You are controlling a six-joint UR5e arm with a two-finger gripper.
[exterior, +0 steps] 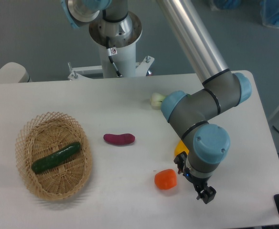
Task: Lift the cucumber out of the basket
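dark green smooth curved cucumber (pixel 56 157) lies diagonal inside tan woven wicker basket (pixel 28 183), untouched. looks stiff, light, slick skin; best pinched mid-length across its width. gripper (pixel 202 192) well apart at right, jaw state can't tell.

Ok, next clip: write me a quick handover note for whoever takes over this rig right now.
Gripper: at the front right of the table, far from the basket, holding nothing that shows; too small to tell if open or shut.
Cucumber: lying diagonally inside the basket at the left of the table.
Also on the table: a purple vegetable in the middle, an orange piece near the gripper, a pale green vegetable and something yellow partly hidden behind the arm.
Done: nothing yet.
Left: move across to the basket, grasp the cucumber, lift it out.
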